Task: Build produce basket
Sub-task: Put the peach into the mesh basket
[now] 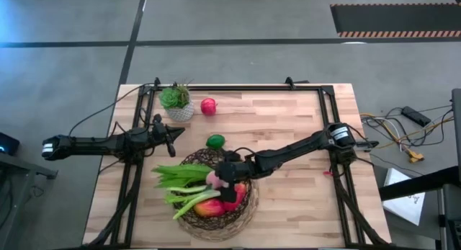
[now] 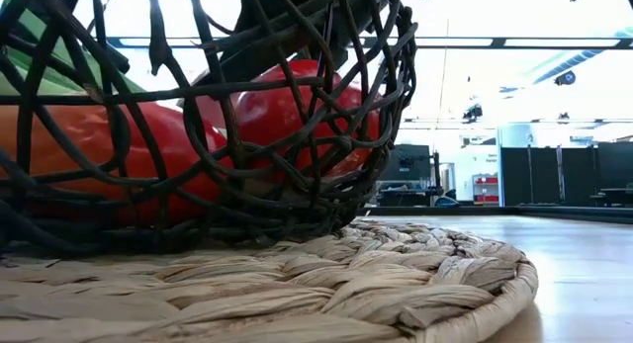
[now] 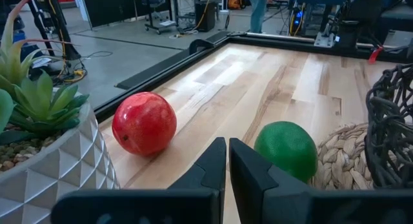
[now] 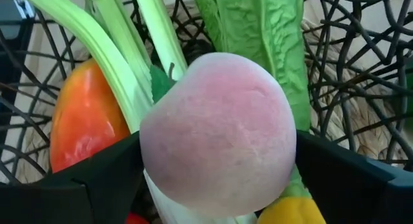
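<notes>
The dark wicker basket (image 1: 241,210) stands on a round woven mat (image 2: 396,274) at the table's near middle. In it lie a green leafy bunch (image 1: 180,172), a leek (image 1: 189,202), red-orange fruits (image 1: 209,208) and a yellow lemon (image 4: 284,211). My right gripper (image 1: 219,179) is over the basket, shut on a pink peach (image 4: 218,137). A green lime (image 1: 215,141) and a red apple (image 1: 208,106) lie on the table beyond the basket. My left gripper (image 3: 227,161) is shut and empty, left of the lime and near the apple. My right gripper pinches the pink peach by two opposite sides (image 4: 150,161) between its two fingers (image 4: 97,182). It comes from the table's right side, slanting down over the basket. The peach sits above the leek and leafy bunch; whether it rests on them I cannot tell.
A green potted plant in a white pot (image 1: 176,104) stands at the far left, next to the apple. Black frame rails (image 1: 238,86) run along the table's edges. Bare wood shows right of the basket (image 1: 302,199).
</notes>
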Available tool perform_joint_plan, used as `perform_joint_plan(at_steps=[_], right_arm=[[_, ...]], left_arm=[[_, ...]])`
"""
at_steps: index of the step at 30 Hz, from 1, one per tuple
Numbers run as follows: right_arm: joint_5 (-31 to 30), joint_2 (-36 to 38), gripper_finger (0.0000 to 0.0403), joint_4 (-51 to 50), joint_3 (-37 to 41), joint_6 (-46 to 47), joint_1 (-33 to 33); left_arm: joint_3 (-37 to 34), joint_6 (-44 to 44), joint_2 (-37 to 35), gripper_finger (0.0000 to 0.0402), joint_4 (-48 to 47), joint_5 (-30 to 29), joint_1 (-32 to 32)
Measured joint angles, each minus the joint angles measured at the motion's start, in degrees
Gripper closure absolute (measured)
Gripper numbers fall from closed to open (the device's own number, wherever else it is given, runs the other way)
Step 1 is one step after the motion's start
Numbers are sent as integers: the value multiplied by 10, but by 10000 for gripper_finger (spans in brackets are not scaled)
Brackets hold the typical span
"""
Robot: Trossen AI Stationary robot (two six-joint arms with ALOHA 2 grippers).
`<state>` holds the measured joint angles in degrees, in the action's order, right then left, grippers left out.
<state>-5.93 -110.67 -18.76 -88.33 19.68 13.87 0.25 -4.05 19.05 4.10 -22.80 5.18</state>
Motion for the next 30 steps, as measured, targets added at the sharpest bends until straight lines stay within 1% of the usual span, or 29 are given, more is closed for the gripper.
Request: perform_joint_plan(at_steps=[5, 10, 12, 14, 16, 19, 23, 25, 30], right_arm=[[-4, 19, 27, -17, -2, -16, 0], [-81, 58, 26, -57, -3, -28, 1], [-89, 64, 26, -71, -2, -26, 1], [-87, 65, 26, -72, -2, -19, 1], [-71, 65, 26, -65, 1, -1, 2], [-41, 56, 26, -6, 9, 19, 2], [-36, 34, 26, 52, 25, 39, 1], [-43, 29, 26, 74, 34, 40, 1], [-44, 28, 25, 73, 52, 28, 1]], left_arm=[[0, 0, 0, 398, 0, 0, 0], [0, 0, 0, 398, 0, 0, 0], [0, 0, 0, 398, 0, 0, 0], [0, 0, 0, 398, 0, 0, 0], [0, 0, 0, 398, 0, 0, 0], [0, 0, 0, 398, 0, 0, 0], [0, 0, 1, 398, 0, 0, 0], [0, 0, 0, 398, 0, 0, 0], [0, 0, 0, 398, 0, 0, 0]])
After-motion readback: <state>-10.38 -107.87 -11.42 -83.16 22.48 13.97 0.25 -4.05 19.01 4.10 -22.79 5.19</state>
